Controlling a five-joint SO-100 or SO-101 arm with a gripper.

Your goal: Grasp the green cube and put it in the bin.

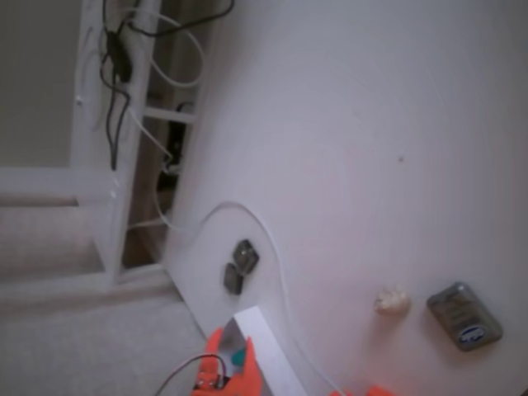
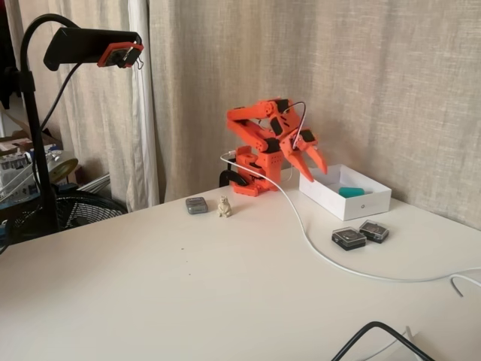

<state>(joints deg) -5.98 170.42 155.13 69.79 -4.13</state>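
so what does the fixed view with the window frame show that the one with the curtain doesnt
Only that fixed view: the window frame with black wires hanging on it. Only the curtain one: the curtain, a camera on a stand, the green cube plainly lying in the bin. Both: the open gripper, two dark pieces, a figurine, a grey case, the white cable.

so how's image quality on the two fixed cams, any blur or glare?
One fixed view is soft and hazy, tilted, with a pinkish cast on the table; the gripper is cut off at the bottom edge. The other fixed view is sharp and evenly lit, no glare; cube in the bin reads clearly.
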